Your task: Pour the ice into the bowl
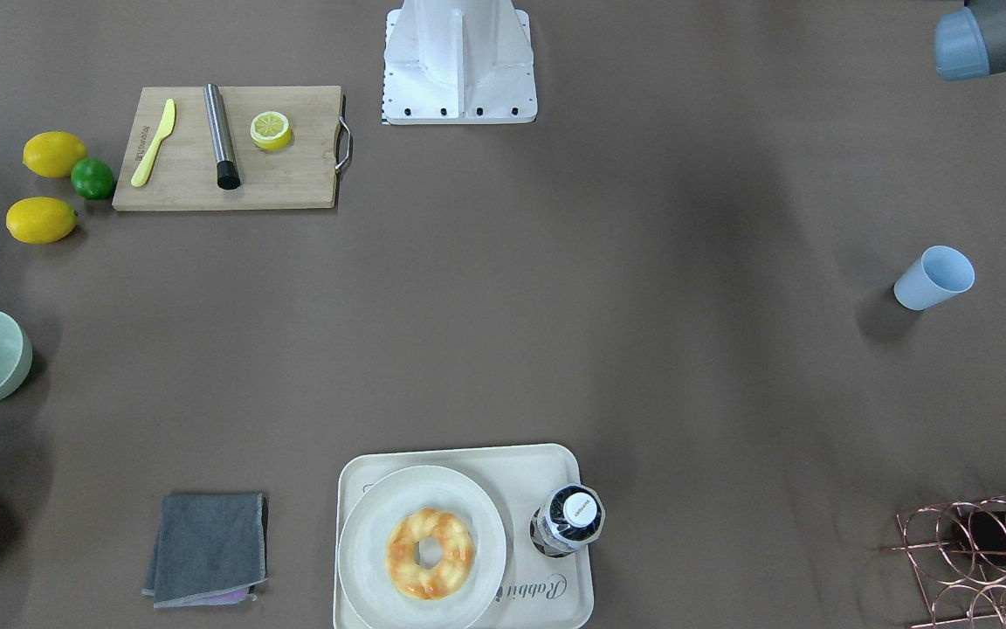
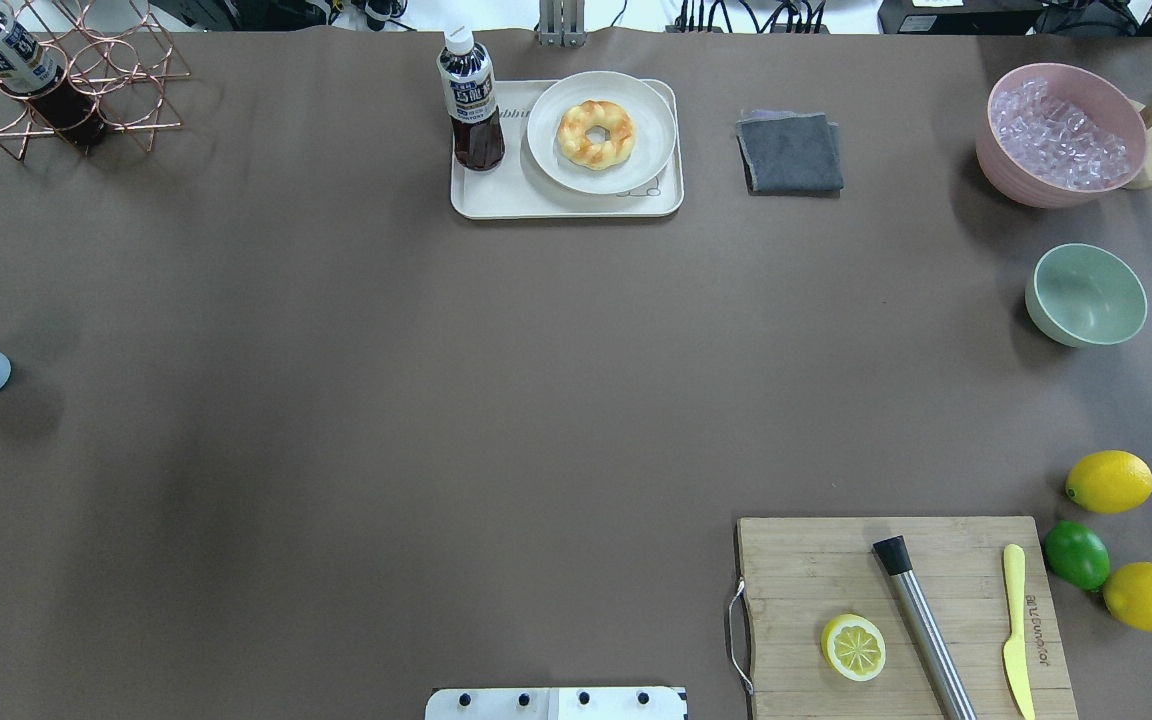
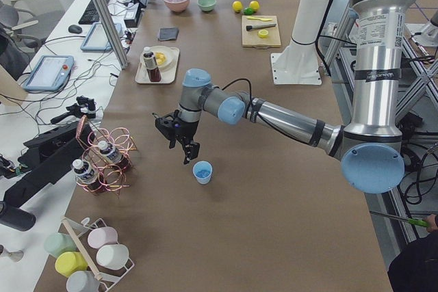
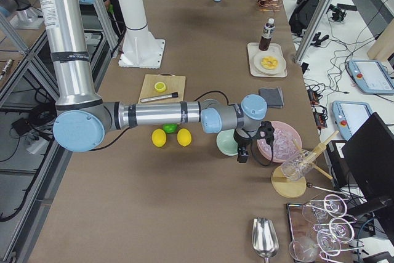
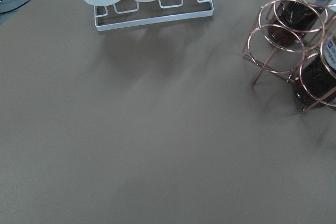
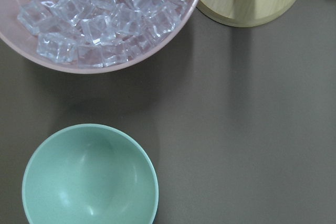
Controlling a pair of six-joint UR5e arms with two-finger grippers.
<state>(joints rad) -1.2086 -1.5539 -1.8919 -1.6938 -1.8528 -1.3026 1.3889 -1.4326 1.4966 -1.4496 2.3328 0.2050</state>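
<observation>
Brown cloth covers the table (image 2: pixel 336 400); left claw (image 3: pixel 186 154) and right claw (image 4: pixel 243 152): both open.

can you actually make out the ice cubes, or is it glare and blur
Right wrist view: the ice is sharp, single cubes with small glints; the pink tub throws a soft shadow towards the bowl. Overhead view: ice reads as a pale glittery mass.

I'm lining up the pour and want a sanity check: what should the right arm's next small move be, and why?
Probably move the right gripper to the metal scoop and grasp it. All the ice sits in the pink tub, the mint-green bowl beside it is empty, and the right wrist view looks straight down on both.
</observation>
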